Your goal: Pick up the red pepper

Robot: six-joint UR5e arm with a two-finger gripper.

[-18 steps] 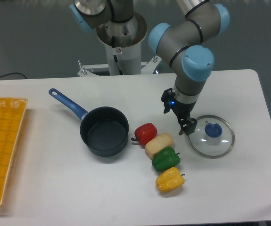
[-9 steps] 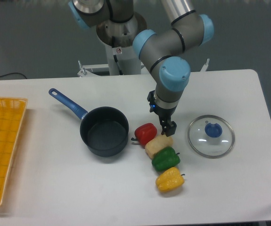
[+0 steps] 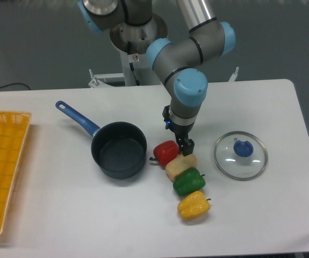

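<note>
A white tabletop carries everything here. The robot arm reaches down from its base at the back edge, its grey links and light blue joints bending toward the middle of the surface. At the far left lies a yellow basket, cut off by the frame edge. A dark pot with a blue handle sits left of centre, its handle pointing to the back left. A round glass lid with a blue knob lies flat on the right, well apart from the pot.

Between pot and lid, four small items lie in a slanting row, each touching the next: the red pepper nearest the pot, then a pale cream piece, a green pepper and a yellow pepper at the front.

The claw points downward just right of the red pepper, above the cream piece. Whether its fingers are spread or closed cannot be told from this view; it holds nothing visible.
</note>
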